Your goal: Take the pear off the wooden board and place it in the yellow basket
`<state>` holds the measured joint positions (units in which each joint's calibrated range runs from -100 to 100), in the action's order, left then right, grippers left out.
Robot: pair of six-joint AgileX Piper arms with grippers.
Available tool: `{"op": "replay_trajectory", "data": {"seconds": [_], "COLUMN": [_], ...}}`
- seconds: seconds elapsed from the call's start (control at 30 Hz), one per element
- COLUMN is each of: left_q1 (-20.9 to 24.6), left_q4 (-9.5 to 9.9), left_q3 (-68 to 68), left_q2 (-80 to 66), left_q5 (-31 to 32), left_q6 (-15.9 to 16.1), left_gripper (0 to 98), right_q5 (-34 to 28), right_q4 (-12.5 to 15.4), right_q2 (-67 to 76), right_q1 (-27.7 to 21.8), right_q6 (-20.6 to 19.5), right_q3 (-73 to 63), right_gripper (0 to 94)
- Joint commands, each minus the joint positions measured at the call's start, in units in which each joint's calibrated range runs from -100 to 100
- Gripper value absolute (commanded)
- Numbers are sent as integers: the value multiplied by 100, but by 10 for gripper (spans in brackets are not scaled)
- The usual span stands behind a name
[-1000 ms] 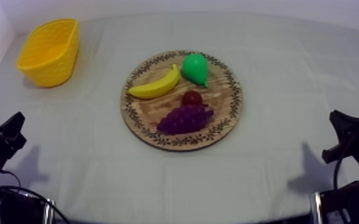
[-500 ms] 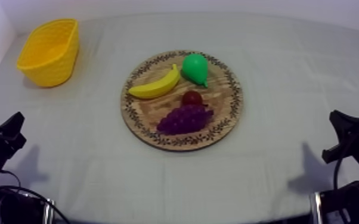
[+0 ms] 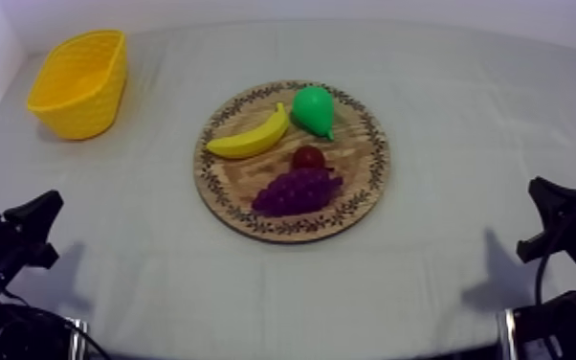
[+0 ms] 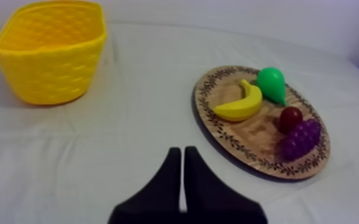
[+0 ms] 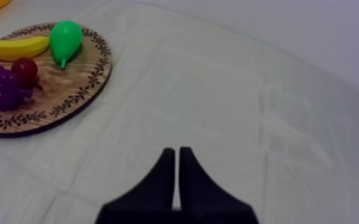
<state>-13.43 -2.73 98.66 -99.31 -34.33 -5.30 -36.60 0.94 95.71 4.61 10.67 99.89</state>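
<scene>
Grey-white cloth [image 3: 464, 115]; yellow basket [image 3: 86, 105] upper left; central wooden board [image 3: 373, 163] bears pear [image 3: 313, 110], banana [image 3: 249, 136], grapes [image 3: 297, 191]; left gripper [image 4: 182, 152], right gripper [image 5: 176, 152] closed, empty.

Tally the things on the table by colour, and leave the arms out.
Yellow: 2 (basket, banana)
Green: 1 (pear)
Red: 1 (small red fruit)
Purple: 1 (grapes)
Brown: 1 (wooden board)
Total: 6

Left pincer [image 3: 51, 201] swung inward, same height, nearer wooden board [image 3: 227, 182].
</scene>
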Motion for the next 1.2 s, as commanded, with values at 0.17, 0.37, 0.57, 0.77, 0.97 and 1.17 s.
{"op": "replay_trajectory", "data": {"seconds": [0.17, 0.37, 0.57, 0.77, 0.97, 1.17], "left_q1": [-398, -554, -595, -654, -705, -1033], "left_q4": [-657, -710, -719, -704, -626, -231], "left_q3": [-307, -836, -1290, -1946, -3117, -4626], "left_q2": [689, 1693, 2701, 3815, 5212, 6635], "left_q5": [88, 67, 28, -38, -487, -1101], "left_q6": [350, 304, 197, 116, 60, -329], "left_gripper": [13, 71, 90, 75, 63, 61], "right_q5": [-1, -1, -1, -1, -1, -1], "right_q4": [1, 1, 1, 1, 1, 1], "right_q2": [4, 4, 4, 4, 4, 4], "right_q1": [-1, -1, -1, -1, -1, -1], "right_q6": [0, 0, 0, 0, 0, 0], "right_q3": [0, 0, 0, 0, 0, 0], "right_gripper": [4, 4, 4, 4, 4, 4]}}
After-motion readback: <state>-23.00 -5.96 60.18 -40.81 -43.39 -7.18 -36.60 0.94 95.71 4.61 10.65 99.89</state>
